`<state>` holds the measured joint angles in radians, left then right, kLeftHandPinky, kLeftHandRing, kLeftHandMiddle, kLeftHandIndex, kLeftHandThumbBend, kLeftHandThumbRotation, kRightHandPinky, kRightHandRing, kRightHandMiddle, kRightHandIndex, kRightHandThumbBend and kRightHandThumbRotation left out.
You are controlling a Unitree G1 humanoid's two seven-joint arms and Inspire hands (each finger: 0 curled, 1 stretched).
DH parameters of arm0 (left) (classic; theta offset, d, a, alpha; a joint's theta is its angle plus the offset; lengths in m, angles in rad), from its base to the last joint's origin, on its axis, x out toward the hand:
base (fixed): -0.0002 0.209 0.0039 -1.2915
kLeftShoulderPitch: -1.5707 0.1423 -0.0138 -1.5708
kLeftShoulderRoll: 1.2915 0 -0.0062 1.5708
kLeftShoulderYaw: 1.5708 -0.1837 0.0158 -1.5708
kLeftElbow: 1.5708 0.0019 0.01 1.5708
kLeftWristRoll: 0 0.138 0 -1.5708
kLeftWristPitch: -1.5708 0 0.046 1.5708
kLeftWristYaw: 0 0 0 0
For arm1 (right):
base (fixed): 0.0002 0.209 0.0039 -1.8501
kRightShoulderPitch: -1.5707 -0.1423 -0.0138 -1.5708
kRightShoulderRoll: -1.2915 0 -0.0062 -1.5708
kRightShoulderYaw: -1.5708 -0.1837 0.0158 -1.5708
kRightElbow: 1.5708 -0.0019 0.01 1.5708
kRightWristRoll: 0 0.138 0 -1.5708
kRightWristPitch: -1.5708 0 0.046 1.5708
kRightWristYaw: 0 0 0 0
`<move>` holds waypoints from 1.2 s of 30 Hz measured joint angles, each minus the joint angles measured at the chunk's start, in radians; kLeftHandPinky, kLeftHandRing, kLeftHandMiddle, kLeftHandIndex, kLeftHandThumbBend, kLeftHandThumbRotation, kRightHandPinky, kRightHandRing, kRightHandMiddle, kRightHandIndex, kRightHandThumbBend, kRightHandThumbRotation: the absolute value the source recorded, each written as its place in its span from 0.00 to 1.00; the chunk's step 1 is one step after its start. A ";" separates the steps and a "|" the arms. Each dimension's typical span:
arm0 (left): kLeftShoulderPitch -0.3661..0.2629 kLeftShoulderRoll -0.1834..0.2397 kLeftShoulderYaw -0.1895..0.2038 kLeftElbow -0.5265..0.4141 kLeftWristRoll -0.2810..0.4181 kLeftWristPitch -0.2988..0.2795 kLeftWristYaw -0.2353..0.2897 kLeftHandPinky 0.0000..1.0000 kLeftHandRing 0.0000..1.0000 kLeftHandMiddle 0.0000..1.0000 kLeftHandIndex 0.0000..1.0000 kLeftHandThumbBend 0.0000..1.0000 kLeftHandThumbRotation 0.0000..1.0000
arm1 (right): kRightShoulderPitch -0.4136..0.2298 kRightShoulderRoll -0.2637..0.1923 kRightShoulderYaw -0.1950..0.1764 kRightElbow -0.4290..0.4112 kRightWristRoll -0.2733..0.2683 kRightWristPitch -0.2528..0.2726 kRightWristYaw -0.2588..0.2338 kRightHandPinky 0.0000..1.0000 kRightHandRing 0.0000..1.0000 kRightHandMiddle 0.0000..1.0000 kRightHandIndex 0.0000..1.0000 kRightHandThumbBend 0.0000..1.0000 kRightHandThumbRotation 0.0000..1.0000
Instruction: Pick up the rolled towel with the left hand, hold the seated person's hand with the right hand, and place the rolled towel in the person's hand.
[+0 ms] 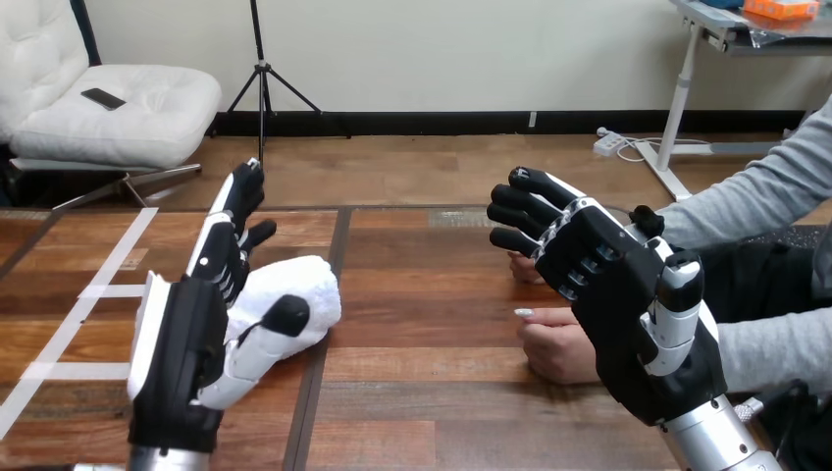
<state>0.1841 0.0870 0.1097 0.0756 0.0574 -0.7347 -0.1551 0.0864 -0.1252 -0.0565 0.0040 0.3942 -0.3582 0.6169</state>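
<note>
The rolled towel (299,285) is white. It lies on its side on the wooden table (422,294), just left of the dark seam (338,240) that runs front to back across the tabletop.

The left hand (186,343) stands against the towel's left side, palm turned toward the towel. Its fingers (235,211) are straight and point away from the robot, reaching past the towel's far end. Its thumb (275,324) is spread out from the palm and lies across the towel's near end, touching it or almost touching it; the contact cannot be confirmed. The hand is apart, not clamped on the towel. The towel rests on the table and is not lifted.

Strips of white tape (108,291) lie on the tabletop left of the towel, beyond the left hand.

The right hand (613,294) is well to the right of the towel, raised above the table with its palm toward the camera. Its fingers (520,211) are loosely bent and point back toward the towel. They curl round nothing.

The person's nearer hand (554,348) rests on the table as a loose fist, right of the towel and partly behind the right hand's palm. The person's farther hand (525,270) shows below the right hand's fingers, mostly hidden by them. Whether the right hand touches either hand cannot be determined. Grey sleeves (765,196) enter from the side farthest from the towel.
</note>
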 measured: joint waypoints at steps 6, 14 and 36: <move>-0.044 0.043 0.012 0.016 0.054 0.026 0.015 0.92 0.98 0.98 0.96 1.00 0.72 | -0.005 0.001 0.001 0.010 -0.001 0.000 0.000 0.86 0.87 0.85 0.85 1.00 1.00; -0.125 0.093 0.024 0.040 0.070 0.073 0.024 0.98 0.99 0.99 0.97 1.00 0.67 | -0.011 0.002 0.001 0.020 -0.001 0.000 0.000 0.86 0.87 0.85 0.85 1.00 1.00; -0.327 0.164 0.005 0.085 0.159 0.244 0.044 0.86 0.96 1.00 1.00 1.00 0.67 | -0.028 0.003 0.001 0.032 -0.001 -0.003 0.006 0.86 0.87 0.85 0.84 1.00 1.00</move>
<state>-0.1427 0.2506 0.1150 0.1607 0.2162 -0.4907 -0.1113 0.0582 -0.1220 -0.0551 0.0363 0.3933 -0.3614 0.6227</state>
